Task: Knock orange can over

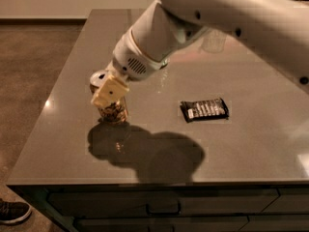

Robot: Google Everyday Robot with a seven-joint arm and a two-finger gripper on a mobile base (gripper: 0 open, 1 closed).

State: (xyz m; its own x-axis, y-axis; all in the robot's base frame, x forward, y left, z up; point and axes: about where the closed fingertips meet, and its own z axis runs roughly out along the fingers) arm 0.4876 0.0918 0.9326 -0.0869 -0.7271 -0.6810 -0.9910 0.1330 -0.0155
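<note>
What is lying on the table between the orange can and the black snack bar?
Nothing: in the camera view that stretch of table is bare between the orange can and snack bar. The gripper is closed around the can.

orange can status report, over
Gripper closed around can. Can lifted, not yet over. Snack bar off to the right, apart from both.

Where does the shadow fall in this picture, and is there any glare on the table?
Camera view: the dark shadow of the arm lies on the table just in front of the orange can, so light comes from above and behind; the hand is closed around the can; a small glare spot shows near the table's left edge.
</note>
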